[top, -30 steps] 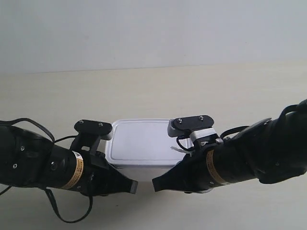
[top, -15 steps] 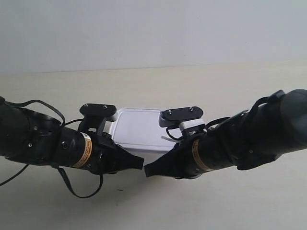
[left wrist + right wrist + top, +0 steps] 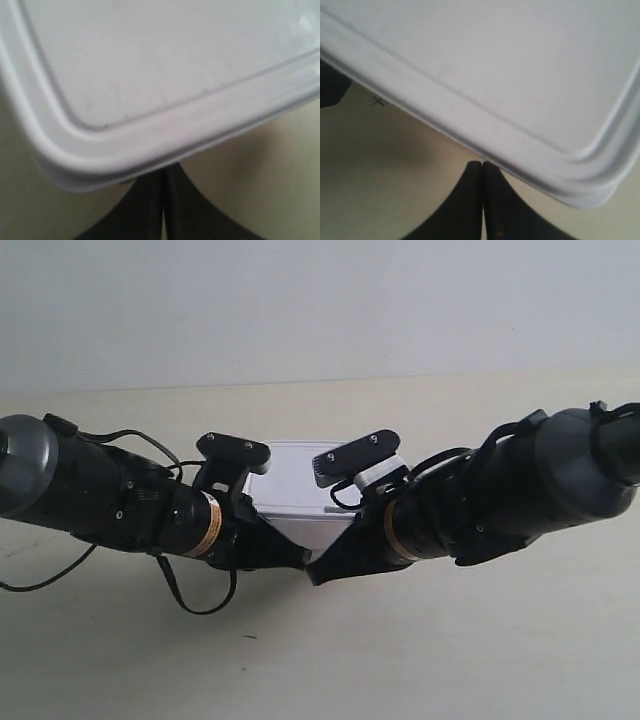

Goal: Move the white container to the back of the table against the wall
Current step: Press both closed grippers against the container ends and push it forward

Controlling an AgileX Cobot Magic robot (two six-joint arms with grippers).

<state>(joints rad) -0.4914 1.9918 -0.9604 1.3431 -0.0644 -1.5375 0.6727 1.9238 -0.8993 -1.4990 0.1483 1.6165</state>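
The white container [image 3: 292, 498] stands on the table [image 3: 450, 660], short of the wall [image 3: 320, 310], with the two arms in front of it. The shut gripper [image 3: 296, 560] of the arm at the exterior view's left and the shut gripper [image 3: 318, 575] of the arm at the exterior view's right meet tip to tip at its near side. In the left wrist view the white container [image 3: 150, 75] fills the frame, and my left gripper [image 3: 164, 172] reaches under its rim by a rounded corner. My right gripper [image 3: 483, 165] touches the white container [image 3: 510, 65] at its rim.
Bare beige tabletop lies behind the container up to the wall, and on both sides of the arms. A tiny dark speck [image 3: 248, 637] sits on the near tabletop. A small dark mark [image 3: 378, 101] lies on the table beside the container.
Both arms have moved away from the camera toward the wall, tips coming together. The container has slid back with them and looks smaller and farther off.
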